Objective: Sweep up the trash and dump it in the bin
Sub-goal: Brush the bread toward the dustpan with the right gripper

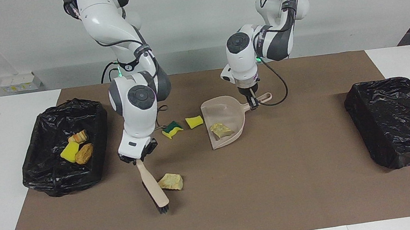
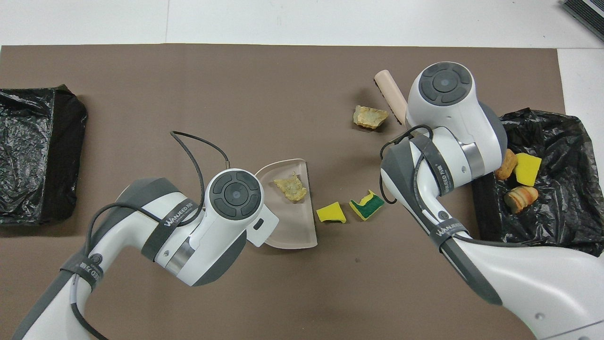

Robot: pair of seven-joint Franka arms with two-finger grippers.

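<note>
Lump (image 1: 170,181) beside brush (image 1: 153,188), left of right claw (image 1: 139,160).

One lump (image 1: 221,130) lies in the dustpan (image 1: 224,110); another (image 1: 170,181) lies just beside, perhaps touching, the brush (image 1: 154,187).

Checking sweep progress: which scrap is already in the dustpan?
The pale yellow crumbly lump lies in the dustpan. The other pale lump, yellow chunk and green-and-yellow sponge lie on the mat.
</note>
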